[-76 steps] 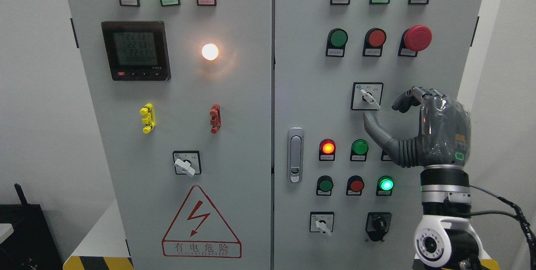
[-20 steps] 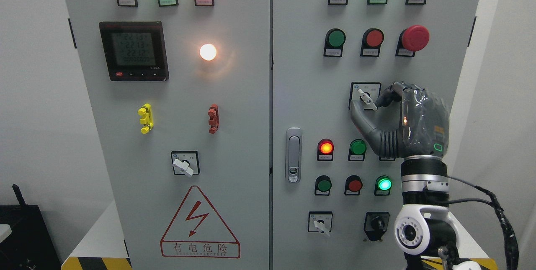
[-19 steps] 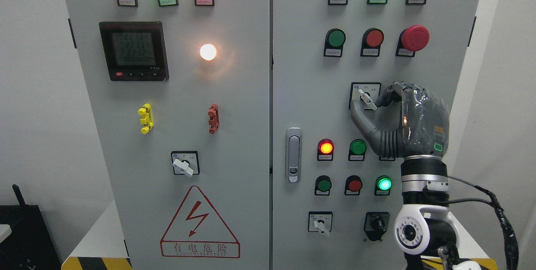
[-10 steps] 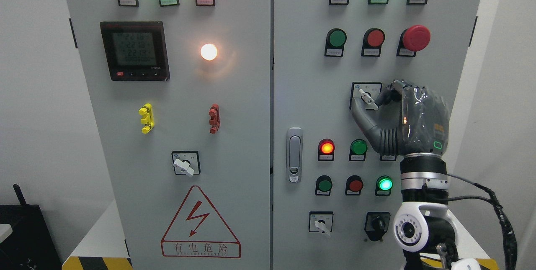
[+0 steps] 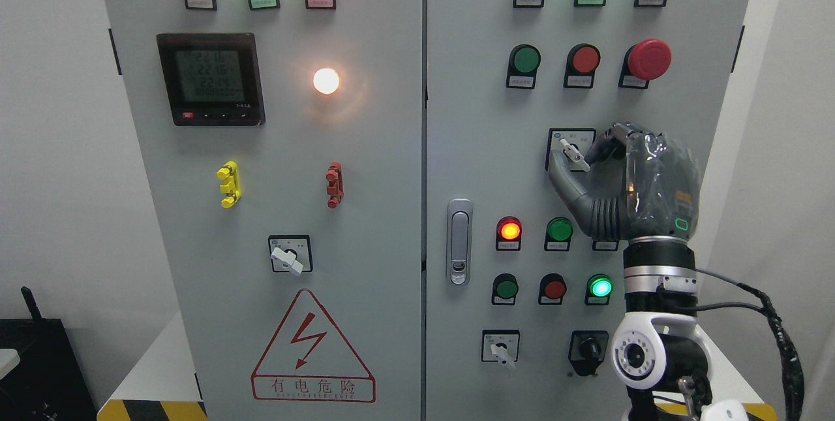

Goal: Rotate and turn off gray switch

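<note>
The gray switch (image 5: 571,151) is a pale lever on a black-framed square plate, on the right cabinet door (image 5: 476,147). Its lever slants from upper left down to lower right. My right hand (image 5: 577,158) comes up from the lower right and pinches this lever. The thumb (image 5: 560,173) presses from below left, and the curled fingers (image 5: 599,149) close in from the right. The fingers partly hide the plate's right edge, and the hand hides a button below it. My left arm does not show.
Similar rotary switches sit at the left door (image 5: 290,256) and lower right (image 5: 500,348), beside a black knob (image 5: 589,348). A red mushroom button (image 5: 648,59) is above my hand; lit red (image 5: 509,230) and unlit green (image 5: 559,230) lamps are below it. A door handle (image 5: 460,241) is left of them.
My right hand has moved up and left from beside the switch and closed thumb and fingers on its lever. Over the last second it has hardly moved, and the lever's slant looks unchanged.
</note>
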Available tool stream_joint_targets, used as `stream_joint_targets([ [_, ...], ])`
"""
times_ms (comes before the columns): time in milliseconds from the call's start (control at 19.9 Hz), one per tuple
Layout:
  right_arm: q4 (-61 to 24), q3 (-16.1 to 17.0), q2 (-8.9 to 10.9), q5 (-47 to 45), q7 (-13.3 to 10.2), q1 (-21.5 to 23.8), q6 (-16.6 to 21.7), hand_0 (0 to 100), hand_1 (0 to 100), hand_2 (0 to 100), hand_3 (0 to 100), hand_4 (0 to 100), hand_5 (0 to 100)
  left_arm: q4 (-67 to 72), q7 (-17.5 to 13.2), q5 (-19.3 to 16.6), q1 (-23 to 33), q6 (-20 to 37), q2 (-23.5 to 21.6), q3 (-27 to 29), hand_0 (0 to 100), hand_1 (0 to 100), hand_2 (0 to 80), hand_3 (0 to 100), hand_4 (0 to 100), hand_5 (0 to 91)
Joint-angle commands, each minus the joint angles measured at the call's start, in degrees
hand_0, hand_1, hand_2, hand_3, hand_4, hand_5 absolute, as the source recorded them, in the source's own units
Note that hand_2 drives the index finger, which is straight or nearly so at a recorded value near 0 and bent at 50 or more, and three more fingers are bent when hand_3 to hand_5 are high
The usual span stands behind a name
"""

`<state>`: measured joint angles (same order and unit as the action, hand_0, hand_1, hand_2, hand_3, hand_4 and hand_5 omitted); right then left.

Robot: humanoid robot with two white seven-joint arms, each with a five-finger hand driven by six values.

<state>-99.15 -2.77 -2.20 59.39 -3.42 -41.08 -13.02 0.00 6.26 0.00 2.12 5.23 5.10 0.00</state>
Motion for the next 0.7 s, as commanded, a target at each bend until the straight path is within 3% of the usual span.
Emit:
stream_joint_targets([
  [0, 0.36, -0.05, 0.00, 0.03, -0.09, -0.06, -0.07, 28, 39, 68, 71, 64, 71, 1.32, -0.02, -0.44, -0.01, -0.05, 0.00, 1.84, 12, 39, 0.0, 0, 0, 0.0],
  [652, 0.44, -0.22, 0.00, 0.03, -0.09, -0.50, -0.95, 34, 39, 71, 73, 66, 73, 1.32, -0.02, -0.44, -0.01, -0.05, 0.00, 1.85, 12, 39, 0.0, 0, 0, 0.0],
])
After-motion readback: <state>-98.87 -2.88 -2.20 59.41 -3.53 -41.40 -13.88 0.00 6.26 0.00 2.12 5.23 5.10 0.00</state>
